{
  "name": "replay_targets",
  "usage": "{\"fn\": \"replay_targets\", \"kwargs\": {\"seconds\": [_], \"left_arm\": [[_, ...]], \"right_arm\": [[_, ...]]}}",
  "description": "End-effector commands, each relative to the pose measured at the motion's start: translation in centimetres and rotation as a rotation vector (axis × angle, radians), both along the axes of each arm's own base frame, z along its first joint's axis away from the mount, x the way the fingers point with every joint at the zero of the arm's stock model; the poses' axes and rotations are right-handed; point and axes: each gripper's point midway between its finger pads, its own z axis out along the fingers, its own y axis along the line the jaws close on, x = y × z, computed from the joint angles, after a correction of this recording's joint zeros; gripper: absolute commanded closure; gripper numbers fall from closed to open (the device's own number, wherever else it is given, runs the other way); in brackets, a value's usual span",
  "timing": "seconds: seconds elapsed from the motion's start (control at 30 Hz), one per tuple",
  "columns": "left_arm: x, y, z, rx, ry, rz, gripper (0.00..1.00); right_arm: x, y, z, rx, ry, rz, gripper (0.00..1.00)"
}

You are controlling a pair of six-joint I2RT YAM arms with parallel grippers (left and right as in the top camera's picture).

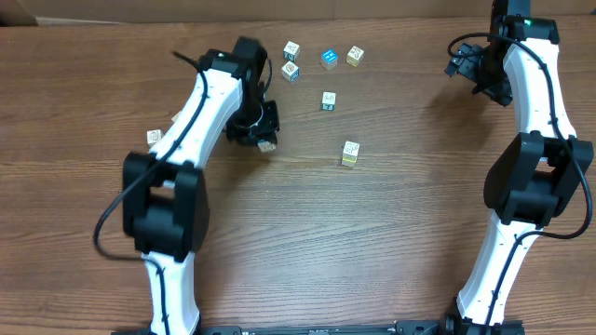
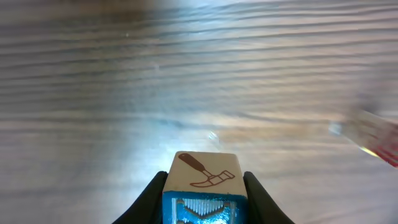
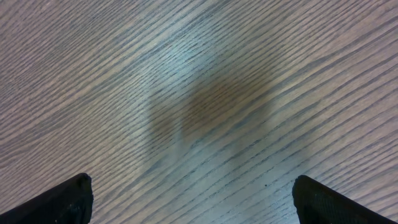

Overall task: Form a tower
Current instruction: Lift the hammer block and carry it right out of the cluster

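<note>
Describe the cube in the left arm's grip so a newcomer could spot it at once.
Over the wooden table, find the left arm's black end effector, left of most loose picture cubes. Clamped in it is a small wooden cube with a brown hammer on its pale top and a blue side; it alone is held.

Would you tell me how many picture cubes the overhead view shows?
9 cubes: four in the far cluster, one nearer, one mid-table, two beside the left arm, one in the left gripper; others may be hidden.

Bright glare (left wrist view blurred)
</note>
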Motion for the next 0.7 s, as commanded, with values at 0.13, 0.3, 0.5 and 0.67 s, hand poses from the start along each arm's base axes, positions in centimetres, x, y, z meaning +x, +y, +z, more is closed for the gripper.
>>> {"fn": "replay_targets", "kwargs": {"seconds": [0.13, 0.3, 0.5, 0.67], "left_arm": [[-0.7, 0.5, 1.3, 0.226, -0.095, -0.025, 0.87], [-0.5, -1.2, -0.5, 0.292, -0.158, -0.068, 0.87], [-1.1, -1.9, -2.3, 0.284, -0.156, 0.016, 0.89], [-1.6, -1.6, -3.6, 0.287, -0.139, 0.072, 0.89]], "right_arm": [[0.3, -0.4, 1.3, -0.008, -0.034, -0.010, 0.00], [0.3, -0.4, 1.3, -0.008, -0.034, -0.010, 0.00], [0.3, -0.4, 1.3, -0.008, -0.034, -0.010, 0.00], [0.3, -0.4, 1.3, -0.008, -0.034, -0.010, 0.00]]}}
